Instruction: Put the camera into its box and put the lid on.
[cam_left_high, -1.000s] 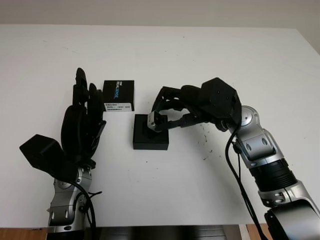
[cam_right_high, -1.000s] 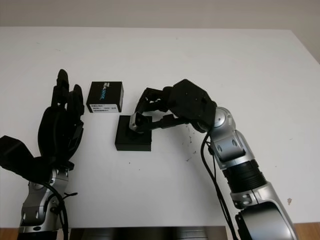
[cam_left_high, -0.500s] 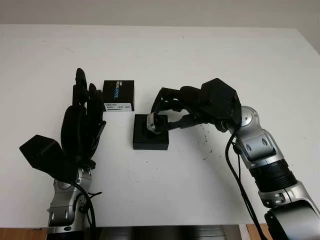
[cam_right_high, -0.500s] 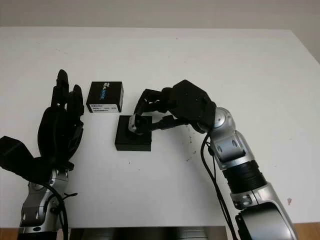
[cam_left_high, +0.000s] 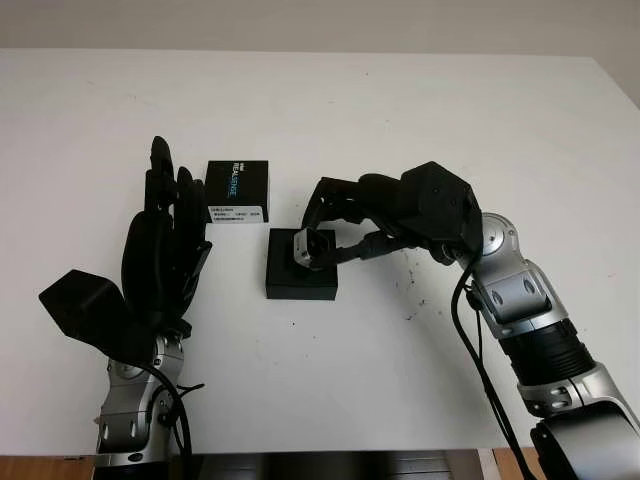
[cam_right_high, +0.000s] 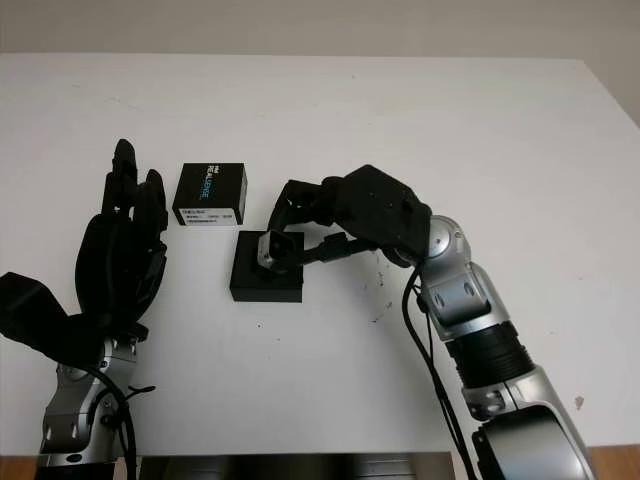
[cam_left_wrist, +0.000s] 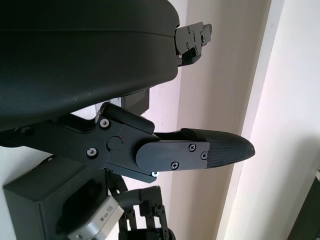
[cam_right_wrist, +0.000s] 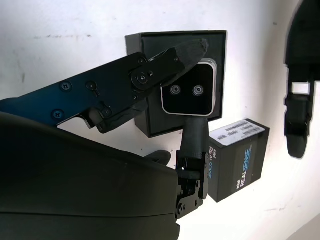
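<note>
Right hand (cam_left_high: 335, 228) clamped on camera (cam_left_high: 307, 247) (lenses up), over box (cam_left_high: 301, 265), left hand (cam_left_high: 165, 240) open nearby.

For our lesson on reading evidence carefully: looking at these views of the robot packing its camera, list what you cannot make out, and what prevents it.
- Whether the camera is fully seated in the box: the right hand and its fingers cover the edges.
- Small print on the lid's label: too small in the eye views.
- The box's inside: hidden by the camera, right wrist view.
- The left hand, open beside the lid, hides the table beneath it.
</note>
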